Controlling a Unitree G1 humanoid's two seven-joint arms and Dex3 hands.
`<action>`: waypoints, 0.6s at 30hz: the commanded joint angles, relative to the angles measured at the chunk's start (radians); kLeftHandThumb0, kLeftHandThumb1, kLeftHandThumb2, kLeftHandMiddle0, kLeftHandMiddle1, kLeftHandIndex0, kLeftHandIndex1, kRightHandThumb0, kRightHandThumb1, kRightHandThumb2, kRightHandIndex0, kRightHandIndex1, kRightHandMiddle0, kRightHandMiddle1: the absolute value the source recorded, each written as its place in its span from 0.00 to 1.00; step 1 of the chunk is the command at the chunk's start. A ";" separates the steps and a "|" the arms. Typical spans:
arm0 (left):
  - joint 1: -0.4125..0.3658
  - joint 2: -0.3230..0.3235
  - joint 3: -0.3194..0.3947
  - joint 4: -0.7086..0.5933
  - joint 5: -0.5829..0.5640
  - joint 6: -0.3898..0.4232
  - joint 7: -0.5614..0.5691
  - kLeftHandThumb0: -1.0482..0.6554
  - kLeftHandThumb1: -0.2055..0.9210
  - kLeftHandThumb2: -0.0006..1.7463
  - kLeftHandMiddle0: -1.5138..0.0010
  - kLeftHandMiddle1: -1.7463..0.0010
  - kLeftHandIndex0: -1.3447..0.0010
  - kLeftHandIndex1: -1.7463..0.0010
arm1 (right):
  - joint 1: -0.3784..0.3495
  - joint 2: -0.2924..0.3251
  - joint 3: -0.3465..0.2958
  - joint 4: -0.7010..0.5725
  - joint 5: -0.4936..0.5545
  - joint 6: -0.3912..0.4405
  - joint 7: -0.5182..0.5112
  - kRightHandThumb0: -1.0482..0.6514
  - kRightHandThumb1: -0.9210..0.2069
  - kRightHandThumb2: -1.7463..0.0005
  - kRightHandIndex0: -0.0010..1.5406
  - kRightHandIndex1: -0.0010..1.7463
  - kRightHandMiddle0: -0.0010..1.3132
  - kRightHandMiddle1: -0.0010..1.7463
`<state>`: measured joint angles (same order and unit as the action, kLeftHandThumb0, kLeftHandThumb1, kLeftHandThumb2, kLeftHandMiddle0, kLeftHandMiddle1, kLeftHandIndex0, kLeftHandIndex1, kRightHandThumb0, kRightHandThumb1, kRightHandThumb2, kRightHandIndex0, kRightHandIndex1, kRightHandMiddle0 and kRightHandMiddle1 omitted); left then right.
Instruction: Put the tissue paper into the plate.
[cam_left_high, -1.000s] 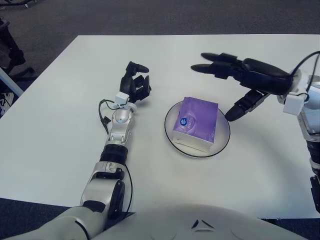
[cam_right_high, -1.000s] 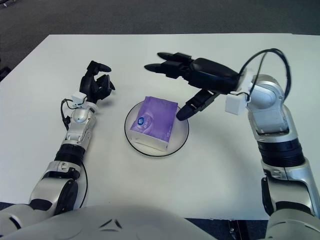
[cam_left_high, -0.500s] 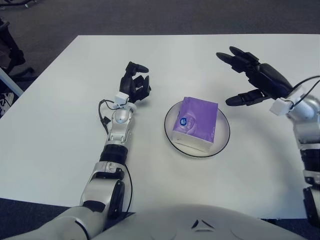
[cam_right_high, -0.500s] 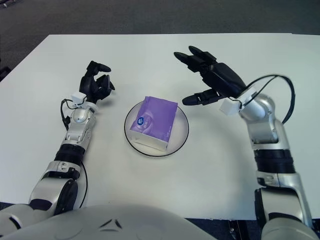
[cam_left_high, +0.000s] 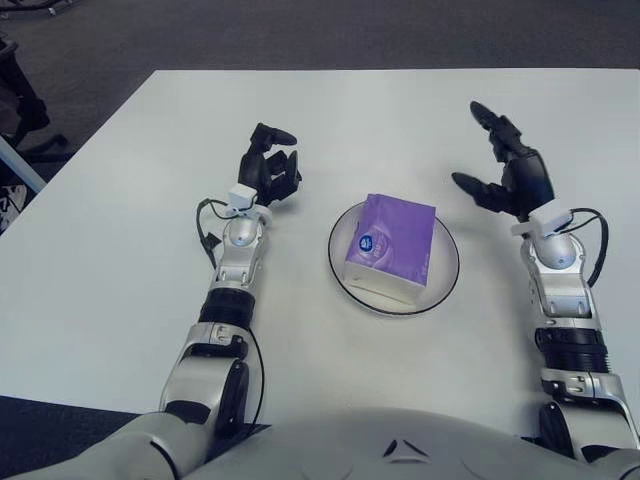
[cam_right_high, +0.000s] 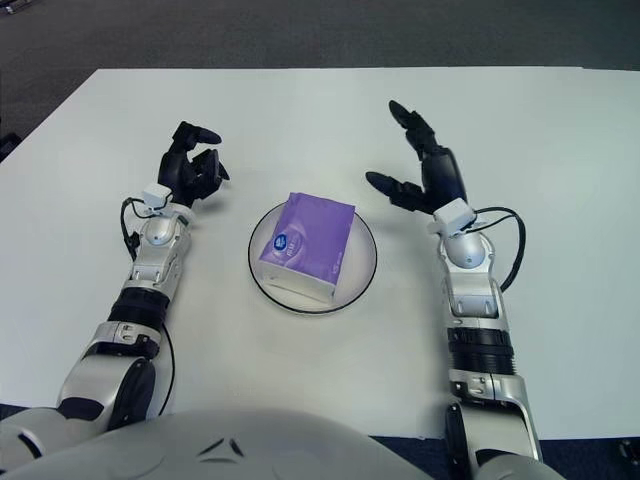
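Observation:
A purple tissue pack (cam_left_high: 391, 247) lies inside the white plate (cam_left_high: 446, 270) at the middle of the table. My right hand (cam_left_high: 508, 170) is to the right of the plate, apart from it, with its fingers spread and nothing in them. On the other side, my left hand (cam_left_high: 271, 168) shows left of the plate with its fingers loosely curled and holding nothing.
The white table (cam_left_high: 120, 260) stretches wide around the plate. Its far edge meets dark carpet (cam_left_high: 320, 30). At the left edge of the view stands a dark piece of furniture (cam_left_high: 15, 100).
My right hand has drawn back from above the plate, its fingers swinging right and away from me, and its forearm now lies along the table's right side. The left arm and tissue pack have not moved.

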<state>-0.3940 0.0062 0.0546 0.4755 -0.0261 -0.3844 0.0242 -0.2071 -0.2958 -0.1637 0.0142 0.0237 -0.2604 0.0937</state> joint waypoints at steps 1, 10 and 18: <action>0.133 -0.031 -0.005 0.068 -0.003 0.000 -0.003 0.40 0.85 0.43 0.45 0.00 0.77 0.00 | 0.002 0.087 -0.039 -0.025 0.093 0.084 -0.049 0.40 0.00 0.82 0.47 0.05 0.38 0.40; 0.136 -0.033 -0.009 0.059 -0.003 0.001 0.000 0.40 0.84 0.43 0.45 0.00 0.77 0.00 | 0.005 0.130 -0.060 0.034 0.115 0.050 -0.141 0.61 0.09 0.80 0.38 0.70 0.38 0.79; 0.141 -0.035 -0.014 0.047 -0.001 0.004 0.001 0.40 0.84 0.43 0.45 0.00 0.77 0.00 | 0.009 0.136 -0.057 0.064 0.128 0.035 -0.159 0.62 0.39 0.43 0.30 0.97 0.43 0.82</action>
<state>-0.3839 0.0138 0.0535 0.4689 -0.0265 -0.3844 0.0242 -0.2151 -0.2239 -0.2198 0.0675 0.1348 -0.2110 -0.0585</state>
